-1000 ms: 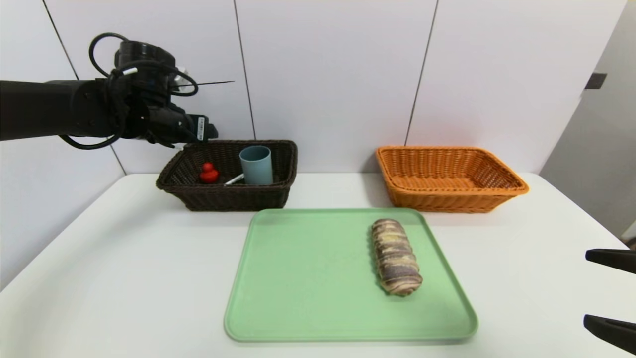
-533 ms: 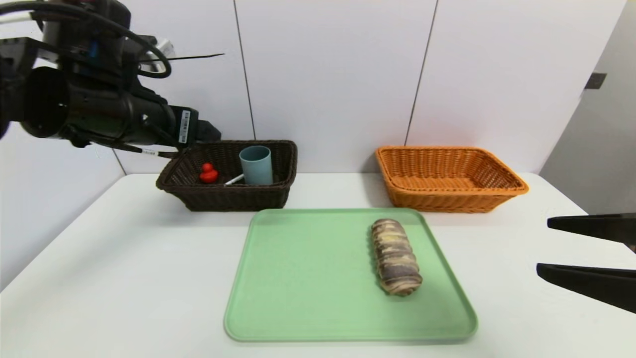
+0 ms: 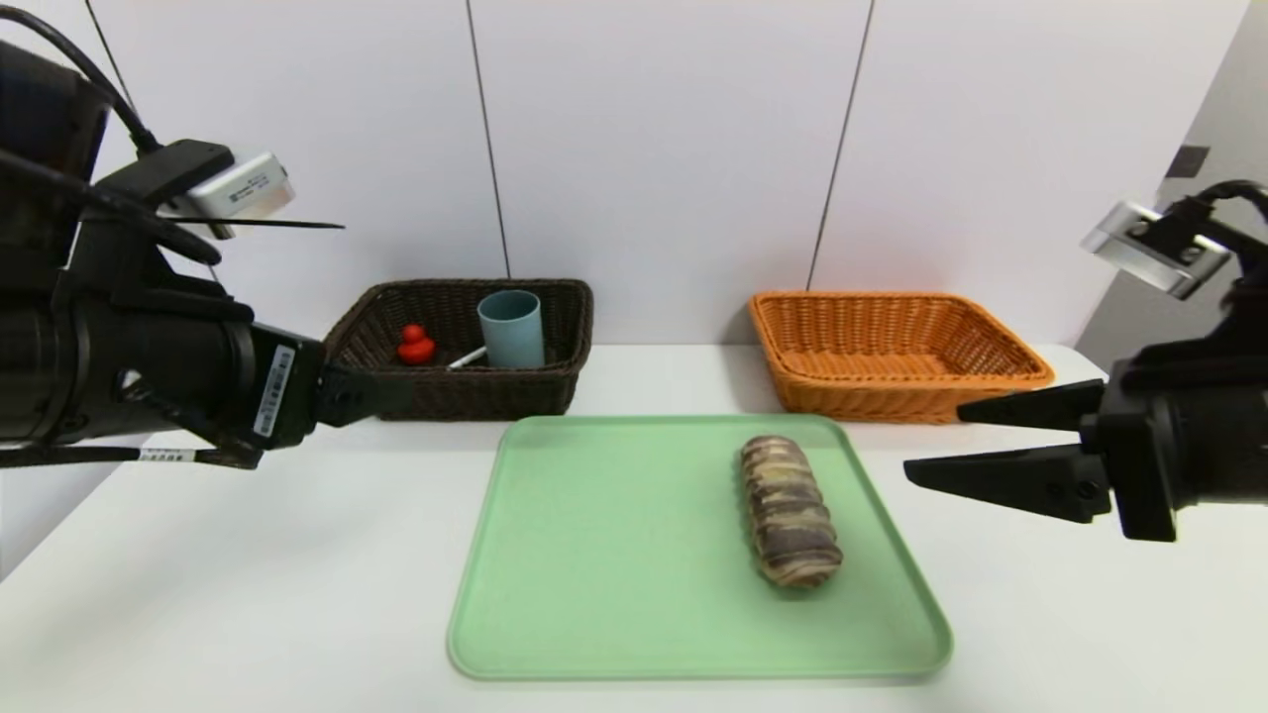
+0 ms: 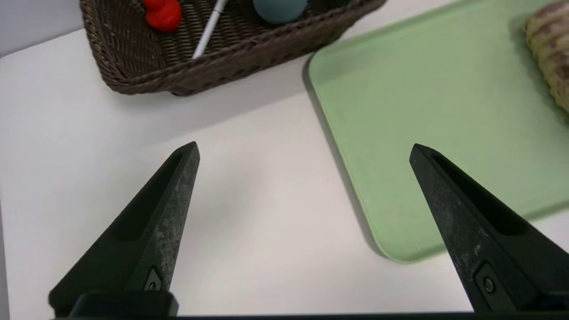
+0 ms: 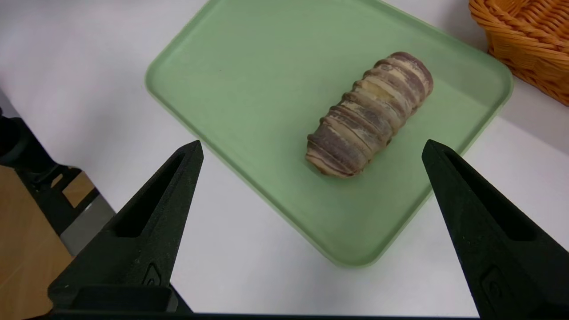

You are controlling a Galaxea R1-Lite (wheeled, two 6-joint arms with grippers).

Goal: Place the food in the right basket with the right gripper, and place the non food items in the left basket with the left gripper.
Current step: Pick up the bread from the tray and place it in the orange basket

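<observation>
Right gripper (image 3: 936,441) is hovering over the table's right side, just off the tray's right edge in head view, fingers spread wide apart, nothing between them, fingertips pointing toward the tray. Striped bread roll (image 3: 791,512), brown and cream, is lying on the right part of the green tray (image 3: 634,555), long side running roughly front to back, slightly slanted; it is resting flat and neither gripper is touching it. Orange wicker basket (image 3: 901,396) is sitting behind the tray on the right, nothing visible inside. Dark brown wicker basket (image 3: 475,396) is standing behind the tray on the left, holding three items: red rubber duck (image 3: 416,347) on the left side, blue-gray cup (image 3: 512,332) standing upright on the right side, thin white stick (image 3: 468,357) lying between them, type unclear. Left gripper (image 4: 304,143) is hanging above the table in front of the dark basket, left of the tray, fingers also wide apart and holding nothing; in head view it is partly covering the basket's near left corner. Both baskets and the tray are resting on the white table (image 3: 248,574), with pale wall panels (image 3: 654,149) rising behind. Bread roll is lying nearer the right gripper than the left one.
</observation>
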